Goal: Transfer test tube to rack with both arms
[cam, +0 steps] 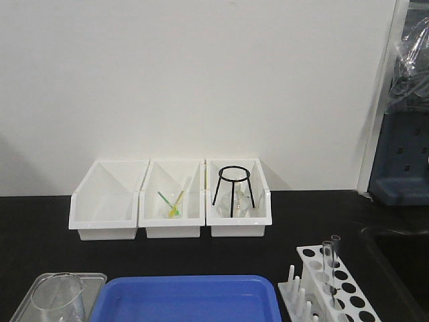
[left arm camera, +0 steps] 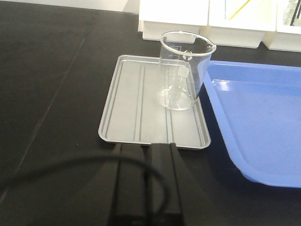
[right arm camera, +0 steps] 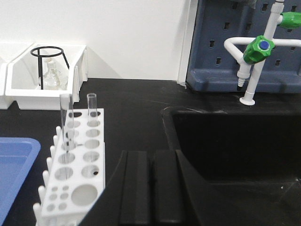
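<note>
At far left a clear beaker (left arm camera: 184, 70) stands upright on a ribbed grey tray (left arm camera: 136, 108), which lies just beside a blue tray (cam: 184, 298). The left gripper (left arm camera: 146, 181) hangs near the grey tray's near edge — fingers pressed together, nothing between them. Behind sit three white bins (cam: 171, 198); the rightmost holds a black wire tripod (cam: 234, 189). At right, the rack (right arm camera: 77, 162) carries two test tubes (right arm camera: 66, 122) upright in its holes, apparently a couple of rows apart. The right gripper (right arm camera: 149, 186) sits just beside the rack — closed, empty — with a black sink (right arm camera: 235, 146) to its right.
</note>
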Motion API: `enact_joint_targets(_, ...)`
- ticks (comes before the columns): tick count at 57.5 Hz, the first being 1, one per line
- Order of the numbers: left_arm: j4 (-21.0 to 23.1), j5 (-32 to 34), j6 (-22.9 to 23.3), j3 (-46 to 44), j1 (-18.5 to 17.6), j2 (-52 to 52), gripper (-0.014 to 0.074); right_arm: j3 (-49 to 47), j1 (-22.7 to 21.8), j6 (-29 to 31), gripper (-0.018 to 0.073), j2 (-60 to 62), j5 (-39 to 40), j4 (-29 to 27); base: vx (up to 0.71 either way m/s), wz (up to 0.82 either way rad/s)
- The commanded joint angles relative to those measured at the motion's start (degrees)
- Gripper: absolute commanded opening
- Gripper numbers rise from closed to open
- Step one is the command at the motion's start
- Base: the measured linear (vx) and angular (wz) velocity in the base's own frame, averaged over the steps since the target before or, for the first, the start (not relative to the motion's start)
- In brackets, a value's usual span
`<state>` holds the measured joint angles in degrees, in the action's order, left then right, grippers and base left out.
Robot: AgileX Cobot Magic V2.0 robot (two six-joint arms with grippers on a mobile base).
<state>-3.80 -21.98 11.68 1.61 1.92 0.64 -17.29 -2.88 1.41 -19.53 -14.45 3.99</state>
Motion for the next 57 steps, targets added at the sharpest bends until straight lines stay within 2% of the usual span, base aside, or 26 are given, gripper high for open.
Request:
enact_joint_targets(1,0.25,4.34,0.18,-1.65,0.00,0.84,0.0014,1.63,-0.39,0.37,-0.0010,3.35,5.43,0.81,0.00,0.00)
enact_joint_targets(36,0.25,4.34,0.18,-1.65,0.00,0.84,0.0014,15.38,-0.39,-2.57,-0.0010,18.26,6.09,0.78,0.00,0.00)
enact_joint_targets(57,0.25,4.34,0.18,-1.65,0.00,0.84,0.0014,18.09,-0.45,-3.03,-0.0010,20.57,3.67,0.89,0.00,0.00)
